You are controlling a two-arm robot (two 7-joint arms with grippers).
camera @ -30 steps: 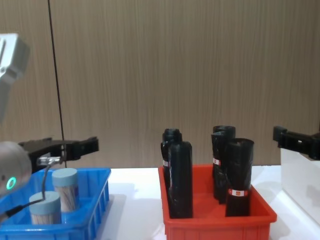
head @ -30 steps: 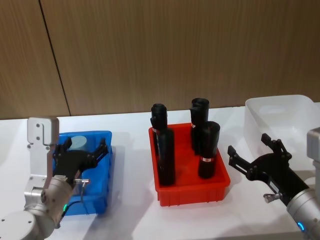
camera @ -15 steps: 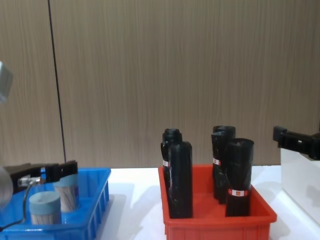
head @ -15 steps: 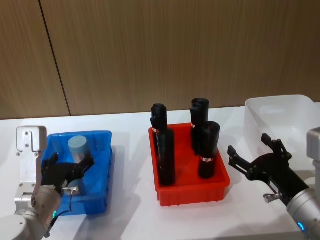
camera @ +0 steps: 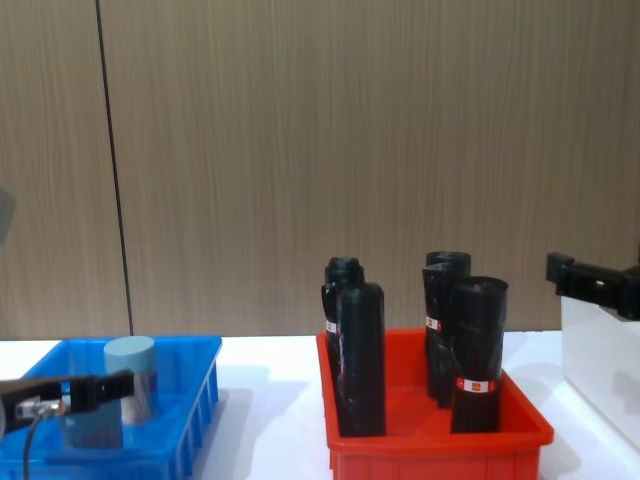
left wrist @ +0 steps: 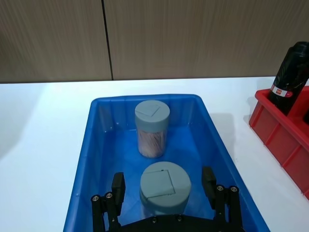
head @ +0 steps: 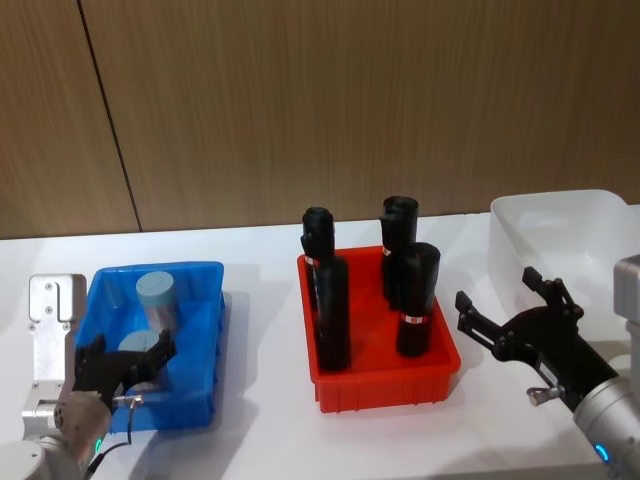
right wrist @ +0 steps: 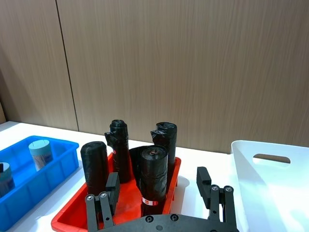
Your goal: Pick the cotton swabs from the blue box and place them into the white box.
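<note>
The left gripper (head: 125,358) has come down since a second ago. Then it hung over the far half of the blue box (head: 205,270); now it sits low inside the box's near end. Its fingers (left wrist: 118,186) are spread wide on either side of the near tub of cotton swabs (left wrist: 165,185). A gap shows on both sides, so nothing is pinched. The second tub (left wrist: 152,126) stands upright just behind it, toward the box's far wall, where it stood before. The blue box lies toward the left edge of the worktop (head: 260,400). The right gripper (head: 497,292) has not shifted. It hovers with its fingers splayed near the worktop's right edge, between the red bin (head: 385,388) of black rolls (head: 333,310) and the white box (head: 560,235), which stands at that right edge.
</note>
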